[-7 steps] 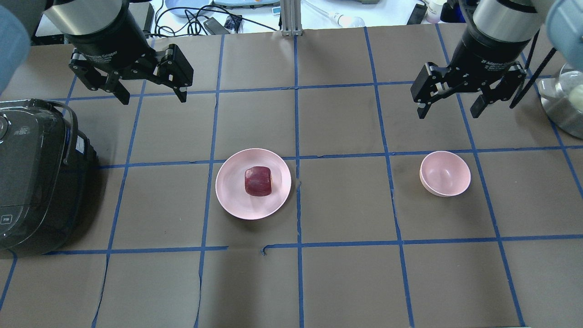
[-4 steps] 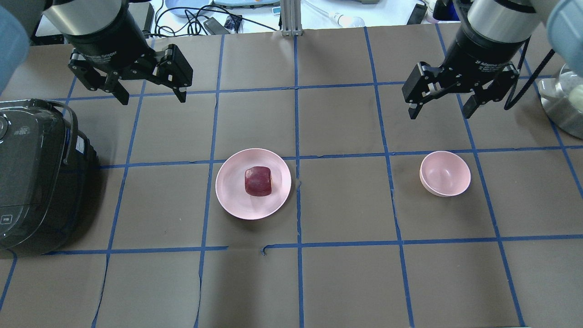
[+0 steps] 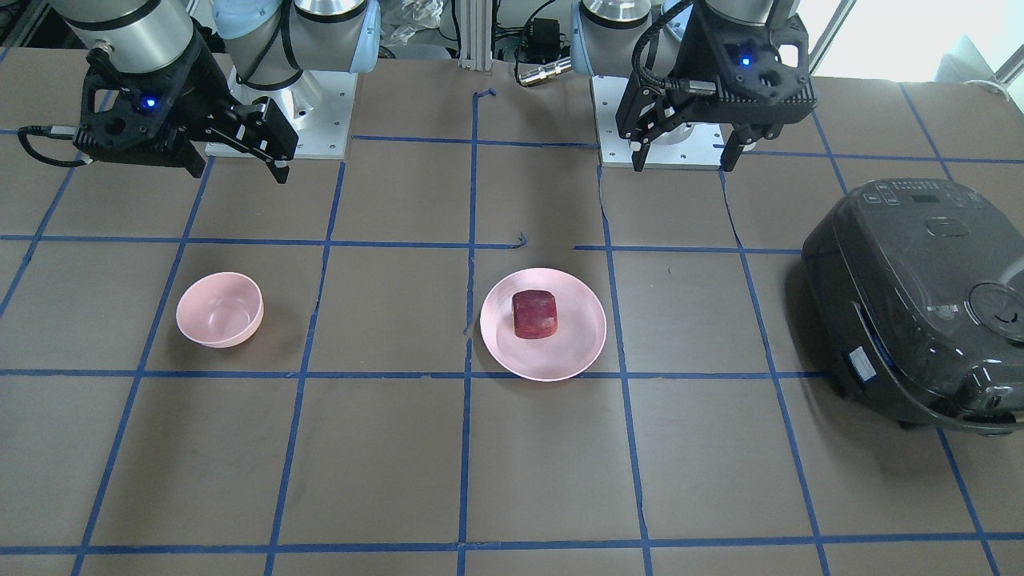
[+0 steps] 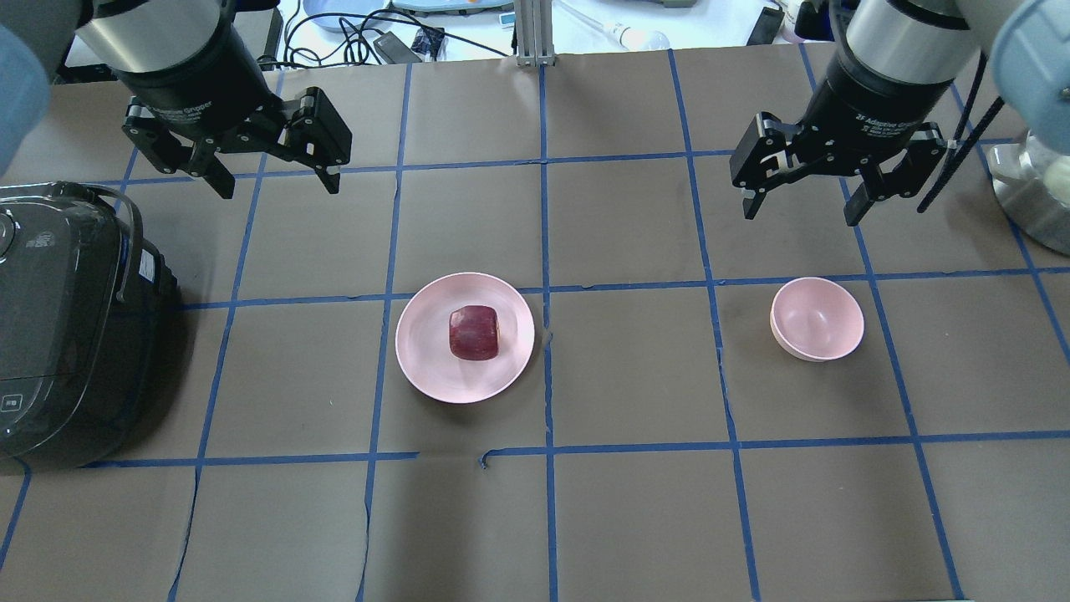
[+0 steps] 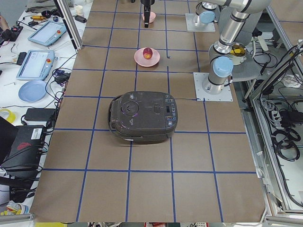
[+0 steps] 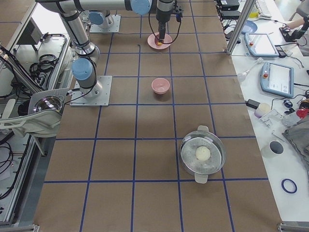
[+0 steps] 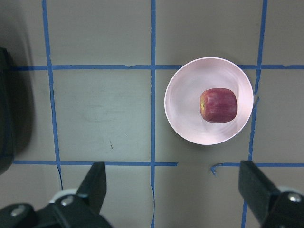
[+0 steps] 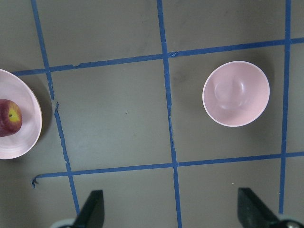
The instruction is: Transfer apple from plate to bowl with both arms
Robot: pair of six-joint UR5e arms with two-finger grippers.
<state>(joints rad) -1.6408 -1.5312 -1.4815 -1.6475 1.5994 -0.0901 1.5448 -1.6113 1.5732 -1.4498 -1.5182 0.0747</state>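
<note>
The dark red apple point(image 4: 475, 332) lies on the pale pink plate point(image 4: 426, 359) near the table's middle; it also shows in the front view point(image 3: 535, 314) and the left wrist view point(image 7: 218, 105). The small pink bowl point(image 4: 817, 318) stands empty to the right, apart from the plate. My left gripper point(image 4: 276, 180) hangs open and empty high over the far left of the table. My right gripper point(image 4: 800, 209) hangs open and empty above the table, just beyond the bowl.
A black rice cooker point(image 4: 67, 326) sits at the table's left edge. A steel pot point(image 4: 1032, 201) with a pale round thing inside stands at the right edge. Blue tape lines grid the brown table point(image 4: 635, 502).
My right gripper has shifted left and slightly away from the bowl's far side. My left gripper has barely moved. Apple, plate and bowl have not moved.
</note>
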